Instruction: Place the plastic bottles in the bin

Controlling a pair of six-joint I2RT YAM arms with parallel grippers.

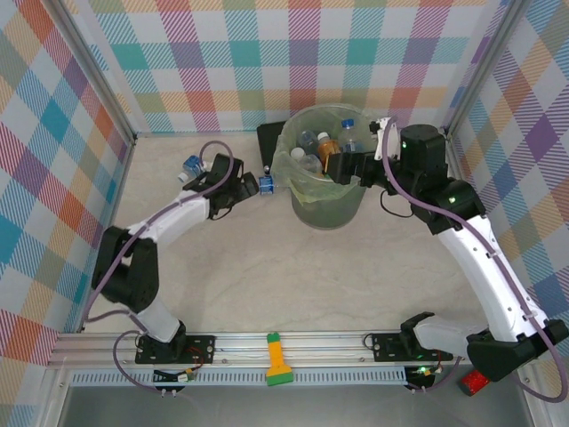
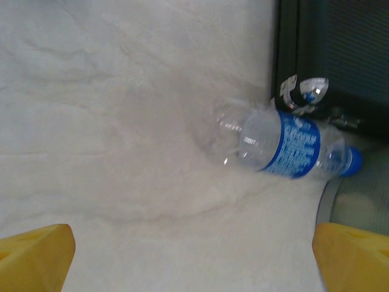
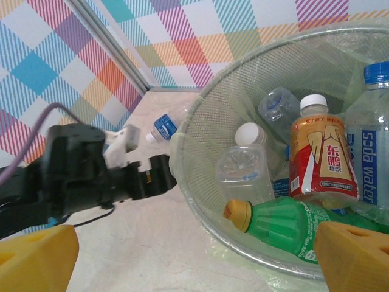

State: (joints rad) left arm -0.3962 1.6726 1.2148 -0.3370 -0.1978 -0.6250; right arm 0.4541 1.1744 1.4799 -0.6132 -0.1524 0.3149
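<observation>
The left pincer (image 2: pixel 194 255) stands released, its yellow fingertips (image 2: pixel 36 255) spread wide with nothing between them. Ahead of it at about one o'clock, apart from both tips, a clear bottle (image 2: pixel 285 146) with a blue label lies on its side on the bench (image 2: pixel 121 121). Its cap points toward three o'clock, and it lies just beside the flat black object (image 2: pixel 340 48).

The bottle looks empty and dented. I judge it light, thin-walled, springy and slick, so it is likely to roll or squirt out of a pinch. The labelled middle, taken across the barrel, seems the surest hold.

Seen from above, a second, white-capped bottle (image 1: pixel 190 166) lies at about ten o'clock of that pincer. Farther off, the right pincer (image 3: pixel 194 255) hangs released and empty at the rim of the bin (image 3: pixel 200 176). A green bottle (image 3: pixel 285 228), a copper-brown bottle (image 3: pixel 322 161) and clear ones already lie inside.
</observation>
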